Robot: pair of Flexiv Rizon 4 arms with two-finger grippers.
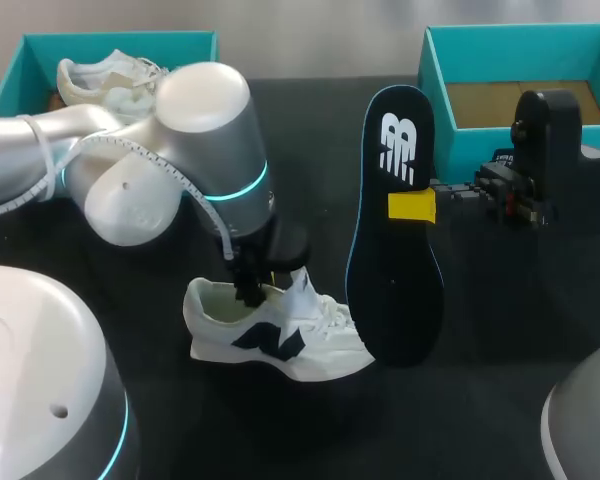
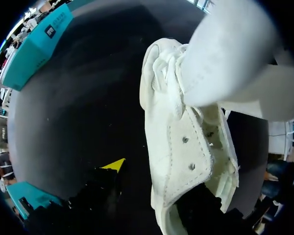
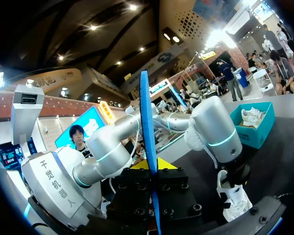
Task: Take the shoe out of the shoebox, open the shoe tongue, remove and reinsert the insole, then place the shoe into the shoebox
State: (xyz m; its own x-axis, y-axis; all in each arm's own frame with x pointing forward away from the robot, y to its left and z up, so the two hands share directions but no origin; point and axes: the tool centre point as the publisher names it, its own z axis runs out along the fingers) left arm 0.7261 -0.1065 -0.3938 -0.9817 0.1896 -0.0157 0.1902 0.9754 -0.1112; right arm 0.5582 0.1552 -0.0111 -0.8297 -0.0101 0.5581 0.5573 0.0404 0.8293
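A white shoe (image 1: 280,338) with dark side marks lies on the black table, toe to the right. My left gripper (image 1: 254,286) is down at its collar. In the left wrist view the shoe's side wall (image 2: 179,161) stands between the fingers of my left gripper (image 2: 154,188). One yellow fingertip (image 2: 115,164) is outside with a gap to the wall, and the other finger is inside the shoe. My right gripper (image 1: 422,206) is shut on the dark blue insole (image 1: 395,240), holding it upright beside the shoe's toe. The right wrist view shows the insole (image 3: 147,127) edge-on in that gripper (image 3: 149,166).
A teal shoebox (image 1: 40,50) at the back left holds a second white shoe (image 1: 105,78). Another teal shoebox (image 1: 440,95) at the back right, behind my right arm, shows a bare brown floor.
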